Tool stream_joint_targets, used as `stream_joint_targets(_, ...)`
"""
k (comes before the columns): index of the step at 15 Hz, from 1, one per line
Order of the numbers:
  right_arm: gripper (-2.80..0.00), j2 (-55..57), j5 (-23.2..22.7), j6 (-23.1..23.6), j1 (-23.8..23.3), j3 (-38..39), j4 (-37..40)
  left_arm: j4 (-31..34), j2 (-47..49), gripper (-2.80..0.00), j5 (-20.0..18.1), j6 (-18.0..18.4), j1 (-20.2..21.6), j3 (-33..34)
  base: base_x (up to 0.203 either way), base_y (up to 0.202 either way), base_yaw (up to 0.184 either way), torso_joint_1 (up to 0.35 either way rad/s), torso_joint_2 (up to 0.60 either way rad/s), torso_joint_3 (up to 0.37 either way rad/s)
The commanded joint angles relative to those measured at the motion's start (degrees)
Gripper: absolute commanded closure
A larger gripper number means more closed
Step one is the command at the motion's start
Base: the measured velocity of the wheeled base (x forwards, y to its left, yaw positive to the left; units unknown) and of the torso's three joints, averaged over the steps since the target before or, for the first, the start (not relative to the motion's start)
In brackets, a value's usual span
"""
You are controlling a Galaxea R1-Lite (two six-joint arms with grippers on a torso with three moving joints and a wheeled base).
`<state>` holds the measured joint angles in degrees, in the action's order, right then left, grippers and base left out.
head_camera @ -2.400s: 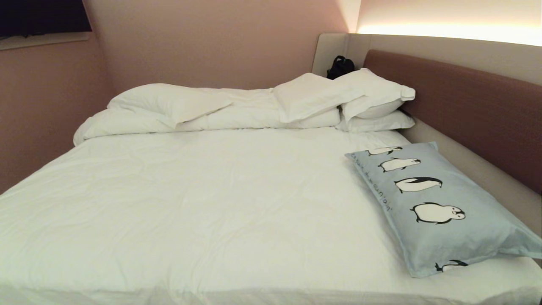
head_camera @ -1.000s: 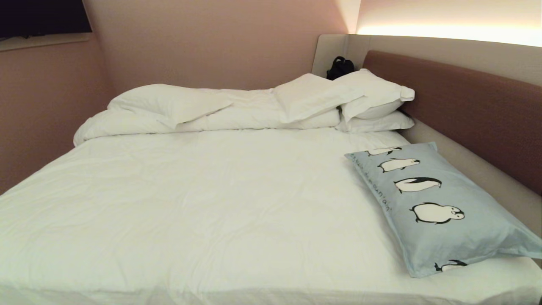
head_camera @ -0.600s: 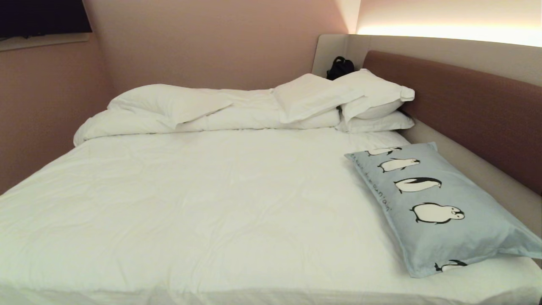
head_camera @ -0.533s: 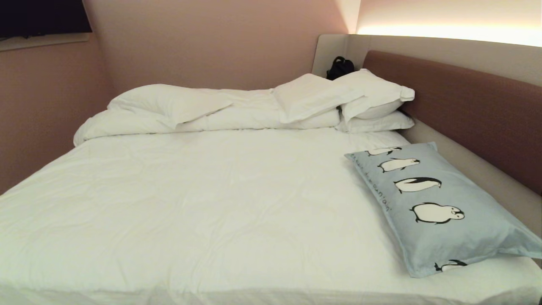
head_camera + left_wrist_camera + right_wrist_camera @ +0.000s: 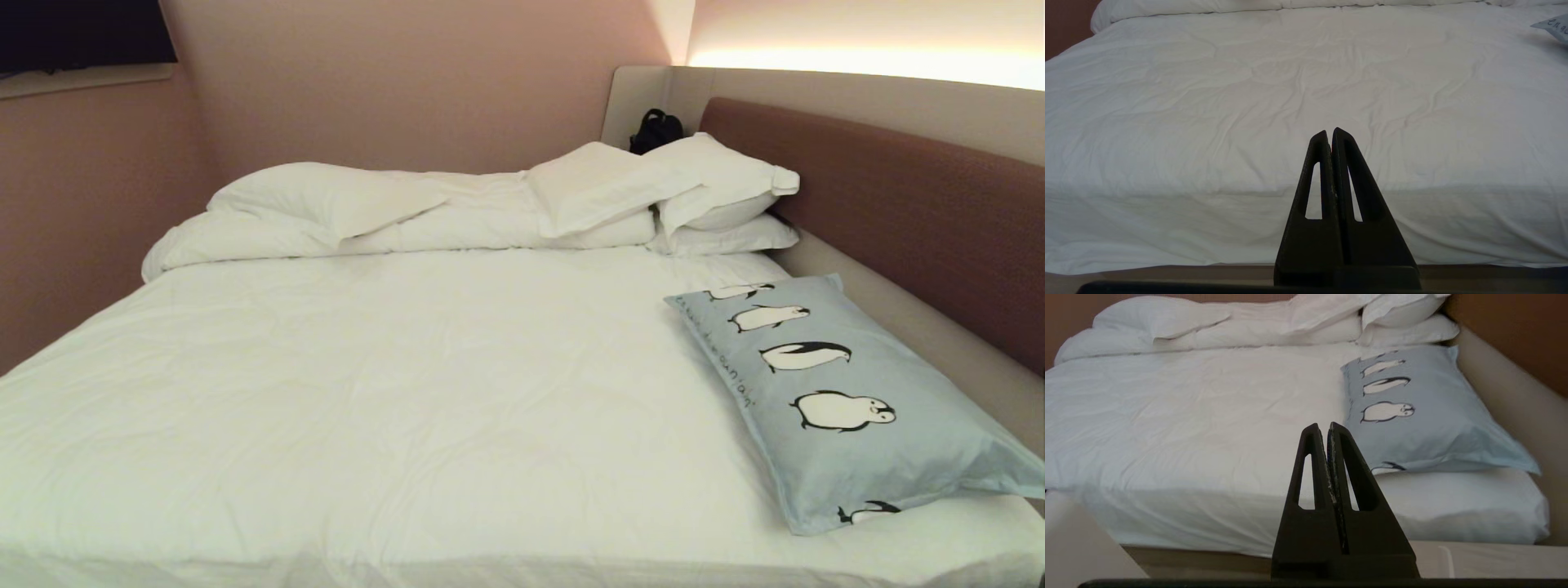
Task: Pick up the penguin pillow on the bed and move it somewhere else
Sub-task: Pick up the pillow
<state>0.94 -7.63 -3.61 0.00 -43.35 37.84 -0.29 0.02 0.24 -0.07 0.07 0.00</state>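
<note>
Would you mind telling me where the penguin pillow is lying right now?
In the head view the penguin pillow lies flat on the bed at its near right corner, alongside the headboard and nearer than the stacked white pillows.

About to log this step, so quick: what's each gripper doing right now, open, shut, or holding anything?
Left gripper: shut, empty, in front of the bed.
Right gripper: shut, empty, short of the penguin pillow.

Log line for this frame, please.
penguin pillow: flat on bed, untouched | right pincer: shut, short of bed | left pincer: shut, parked
</note>
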Motion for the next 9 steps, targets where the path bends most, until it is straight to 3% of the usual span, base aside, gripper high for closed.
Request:
stream_joint_targets(1,0.00,-0.85,0.42,0.32,0.00,0.17,-0.50,-0.06,-0.02,0.00,0.02,-0.01,0.01,0.00,0.000,0.000,0.000,0.000,0.00,0.000)
stream_joint_targets(4,0.00,-0.85,2.28,3.58,0.00,3.29,-6.78,-0.06,-0.02,0.00,0.02,-0.01,0.01,0.00,0.000,0.000,0.000,0.000,0.00,0.000)
stream_joint_targets(9,0.00,-0.85,5.12,8.47,0.00,15.04,-18.80,-0.06,-0.02,0.00,0.02,0.06,0.01,0.00,0.000,0.000,0.000,0.000,0.00,0.000)
